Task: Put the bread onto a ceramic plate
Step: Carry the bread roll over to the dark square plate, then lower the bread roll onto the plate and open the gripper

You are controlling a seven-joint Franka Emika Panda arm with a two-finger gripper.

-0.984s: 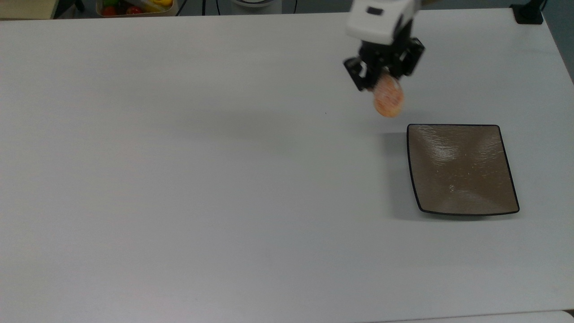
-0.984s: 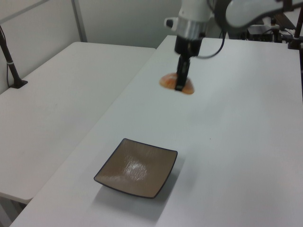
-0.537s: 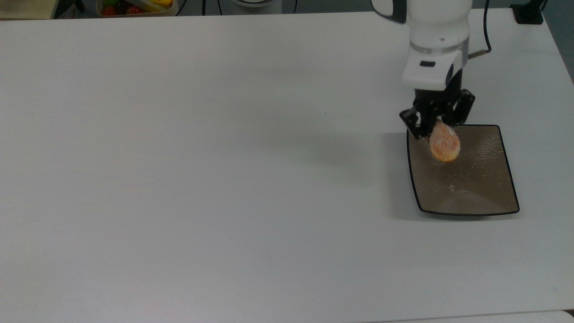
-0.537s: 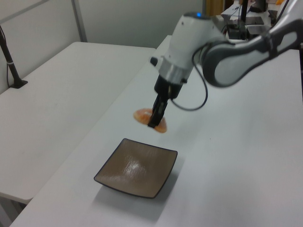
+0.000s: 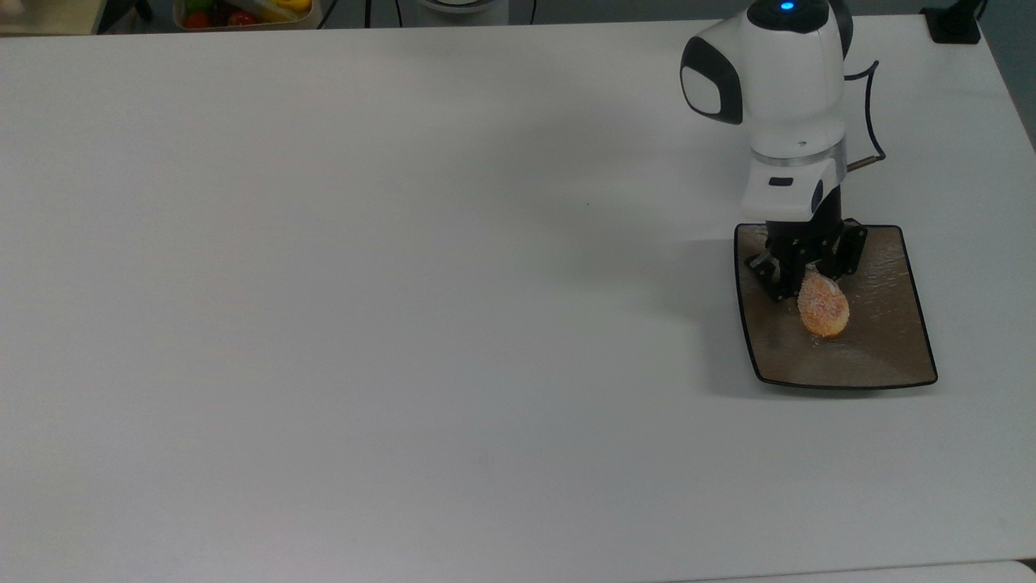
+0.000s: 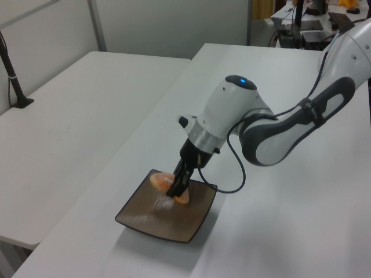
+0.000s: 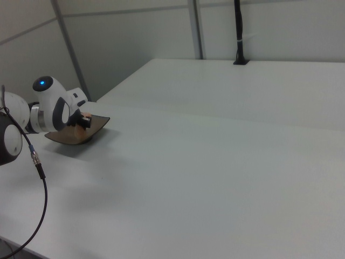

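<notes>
White table [image 5: 364, 324] spans the workspace, with a fruit bin [image 5: 243, 12] at 11 o'clock along the top view's far edge. Gripper [image 5: 807, 275] pinches the bread [image 5: 823, 305] over the ceramic plate [image 5: 890, 356], bun near plate centre, hanging toward 6 o'clock from the fingers. Risks, as I judge them: the bun is held on edge, so letting go could make it tip or roll toward the rim; descending further could press the fingertips into the glossy plate and shove it; sugary crust may stick to a pad on release. Left view shows the bread [image 6: 164, 181] low over the plate [image 6: 145, 223], contact unclear, whereas the top view gives position but no height. Right view has the plate [image 7: 59, 139] largely blocked by the arm.
</notes>
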